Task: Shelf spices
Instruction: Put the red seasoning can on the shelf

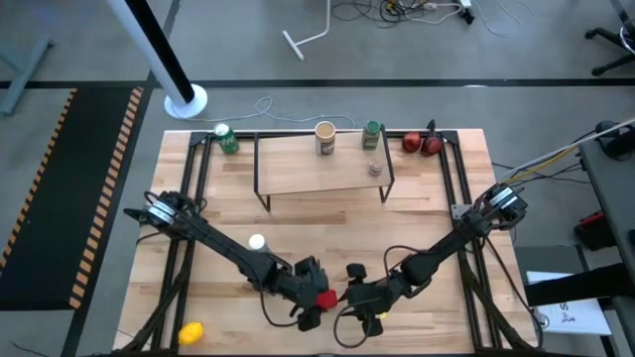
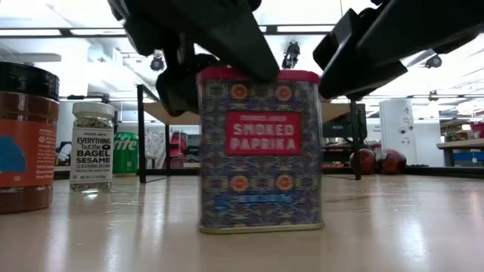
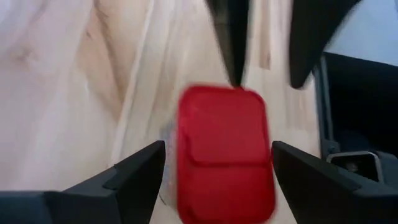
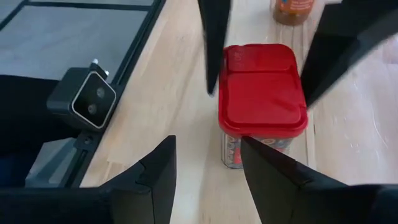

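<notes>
High view showing three spices already sitting on the shelf (image 1: 298,174), red square tin (image 1: 324,297) still standing at the table's near edge, left gripper (image 1: 316,302) straddling it with fingers spread, right gripper (image 1: 363,296) hovering open just beside.

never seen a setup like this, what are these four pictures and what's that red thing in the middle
Two robot arms work at a wooden table. One picture looks down from above, one looks level across the tabletop, and two come from cameras on the arms' wrists. The red thing is a square tin labelled smoked paprika, standing on the table near the front edge. The left claw is open with a finger on either side of the tin; the right claw is open close beside it. At the back stands a low shelf already carrying three jars.
</notes>
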Robot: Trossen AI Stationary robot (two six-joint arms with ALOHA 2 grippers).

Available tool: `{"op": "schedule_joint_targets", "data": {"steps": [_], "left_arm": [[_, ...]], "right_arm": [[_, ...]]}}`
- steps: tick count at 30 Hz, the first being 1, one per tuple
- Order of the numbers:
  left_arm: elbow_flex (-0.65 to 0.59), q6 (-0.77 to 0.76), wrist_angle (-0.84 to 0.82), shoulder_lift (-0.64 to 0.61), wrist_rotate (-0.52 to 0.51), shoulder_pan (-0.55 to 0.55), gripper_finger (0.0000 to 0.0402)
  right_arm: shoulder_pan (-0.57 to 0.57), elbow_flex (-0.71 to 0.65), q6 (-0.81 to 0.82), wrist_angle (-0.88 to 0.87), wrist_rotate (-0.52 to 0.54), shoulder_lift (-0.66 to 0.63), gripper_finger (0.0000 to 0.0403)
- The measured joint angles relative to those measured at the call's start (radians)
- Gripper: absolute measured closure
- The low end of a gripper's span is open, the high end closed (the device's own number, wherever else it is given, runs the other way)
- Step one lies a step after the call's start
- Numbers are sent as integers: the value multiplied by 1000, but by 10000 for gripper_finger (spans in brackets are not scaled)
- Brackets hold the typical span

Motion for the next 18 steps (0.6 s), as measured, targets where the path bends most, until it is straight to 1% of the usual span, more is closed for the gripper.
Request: {"op": "schedule_joint_targets", "data": {"steps": [6, 11, 15, 18], "left_arm": [[0, 8, 2, 27, -9, 20, 136], [1, 57, 18, 49, -13, 27, 159], [14, 78, 2, 49, -10, 40, 187], [64, 89, -56, 44, 1, 52, 215]], "right_arm": [[0, 0, -1, 0, -3, 0, 254], [0, 0, -1, -12, -3, 0, 249], [0, 0, 1, -51, -3, 0, 243], [0, 0, 18, -124, -4, -10, 243]]}}
